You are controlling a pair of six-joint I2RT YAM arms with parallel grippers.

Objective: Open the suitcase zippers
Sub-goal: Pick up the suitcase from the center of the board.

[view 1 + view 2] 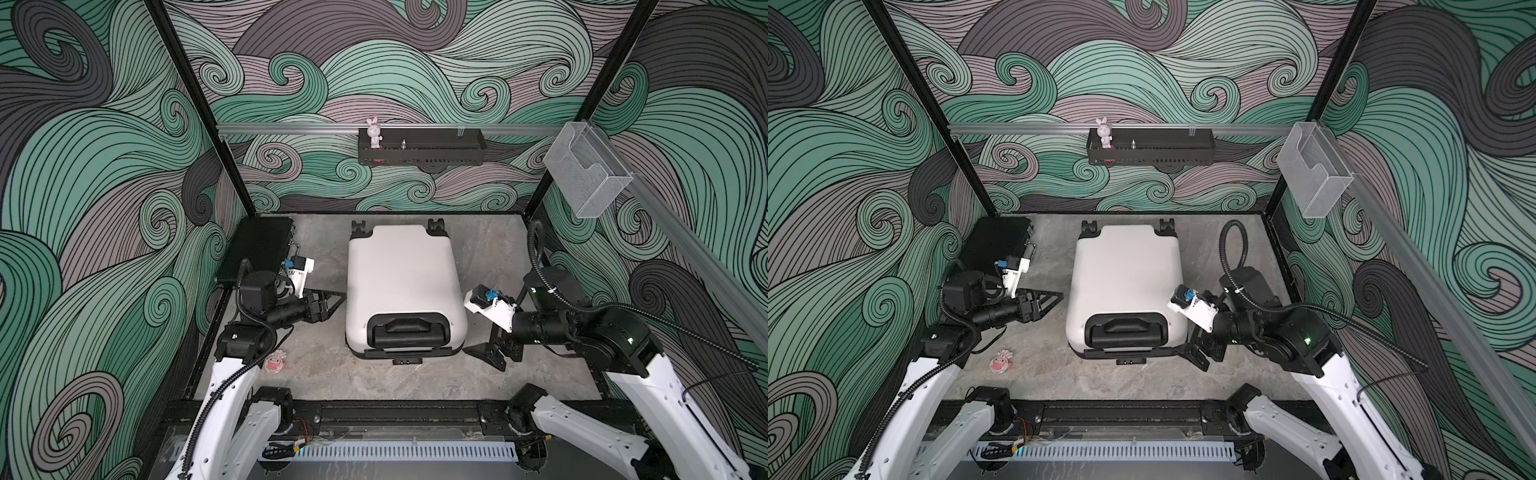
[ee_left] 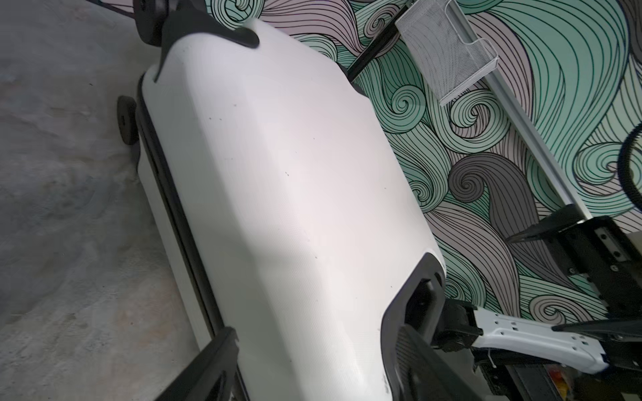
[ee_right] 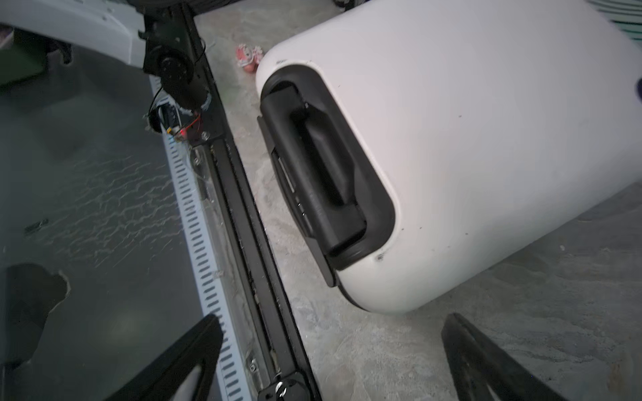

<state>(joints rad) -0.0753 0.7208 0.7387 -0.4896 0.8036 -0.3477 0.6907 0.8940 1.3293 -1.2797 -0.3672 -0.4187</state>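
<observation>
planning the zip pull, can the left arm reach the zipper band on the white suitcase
Likely yes: the open left gripper sits beside the suitcase, its zipper band facing it, nothing between.

Both top views look down from high above the near edge toward the far wall (image 1: 374, 83), taking in the whole table (image 1: 332, 382). The left wrist camera sits close beside the left side of the suitcase (image 2: 278, 191), facing the right wall (image 2: 486, 180). The right wrist camera hangs close off its near right corner, facing left and down along the near rail (image 3: 239, 215). All four views share the suitcase.
</observation>
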